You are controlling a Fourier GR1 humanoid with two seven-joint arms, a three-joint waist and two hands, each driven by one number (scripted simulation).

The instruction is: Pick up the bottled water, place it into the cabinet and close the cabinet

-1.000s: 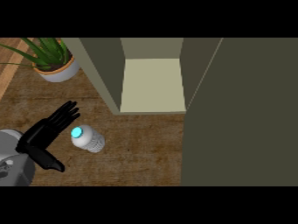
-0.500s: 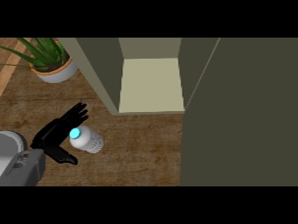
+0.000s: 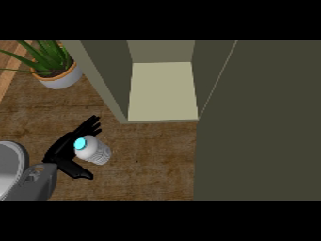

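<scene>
Bottle (image 3: pixel 92 150) stands upright on the counter (image 3: pixel 156 155), cap up toward my view, touching the inner side of my left hand (image 3: pixel 71 151), i.e. just to the hand's right. Hand looks released: fingers straight past the bottle's far side, thumb below it, not curled round yet. Right hand not in view, so left is the one for the grab. Cabinet (image 3: pixel 163 89) sits open up and to the right, pale shelf showing, door (image 3: pixel 267 117) swung wide at right. Plant (image 3: pixel 52 66) upper left.
</scene>
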